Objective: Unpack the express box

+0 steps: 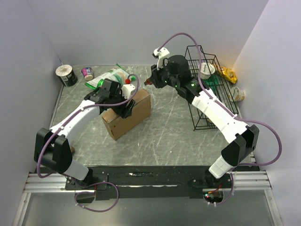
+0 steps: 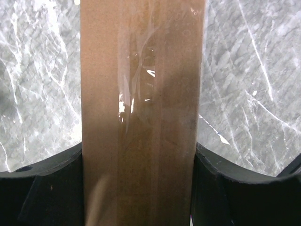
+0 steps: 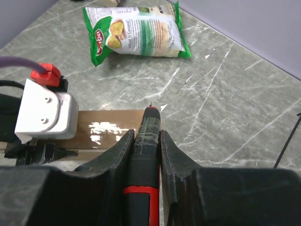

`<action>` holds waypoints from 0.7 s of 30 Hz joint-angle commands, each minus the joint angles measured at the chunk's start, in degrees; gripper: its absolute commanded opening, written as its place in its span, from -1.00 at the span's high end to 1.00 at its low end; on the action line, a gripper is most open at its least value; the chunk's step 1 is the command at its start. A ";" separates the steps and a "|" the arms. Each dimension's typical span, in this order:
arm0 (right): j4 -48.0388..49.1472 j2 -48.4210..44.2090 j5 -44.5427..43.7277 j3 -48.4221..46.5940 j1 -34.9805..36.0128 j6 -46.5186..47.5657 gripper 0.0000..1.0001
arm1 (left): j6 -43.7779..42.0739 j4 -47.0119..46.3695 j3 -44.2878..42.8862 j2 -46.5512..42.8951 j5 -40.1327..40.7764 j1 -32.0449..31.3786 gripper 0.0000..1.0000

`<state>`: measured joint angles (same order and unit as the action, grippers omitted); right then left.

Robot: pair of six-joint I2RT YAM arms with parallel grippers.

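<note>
A: Looking for the express box [image 1: 127, 113].

B: Standing on edge on the marble table [image 1: 169, 136], left of centre, narrow side with clear tape [image 2: 141, 94] facing up. Sitting just in front of the green-and-white snack bag [image 3: 136, 35].

A: Asking about the left gripper [image 1: 121, 104].

B: Straddling the box from above, fingers [image 2: 244, 188] opening beside both cardboard faces, apparently releasing it.

A: Checking the right gripper [image 3: 146, 155] too.

B: Pinching a black tool [image 3: 146, 132] with a red band between closed fingers. Pointing its fine tip toward the box's top edge, near the left wrist; hard telling whether touching.
</note>
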<state>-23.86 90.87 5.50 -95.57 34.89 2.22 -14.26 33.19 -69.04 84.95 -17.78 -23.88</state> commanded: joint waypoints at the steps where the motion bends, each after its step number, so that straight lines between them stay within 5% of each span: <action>1: -0.83 0.80 2.05 -2.60 0.00 1.56 1.00 | 1.17 -2.34 0.48 -1.36 1.69 -0.29 -0.37; 21: 1.27 3.26 1.18 -3.13 0.09 1.65 1.00 | -0.41 -2.87 1.80 -1.54 2.75 -1.43 -0.39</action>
<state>-26.35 93.25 7.09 -95.68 34.89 2.96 -14.28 31.22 -67.72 84.62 -15.51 -24.91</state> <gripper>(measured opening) 0.307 0.696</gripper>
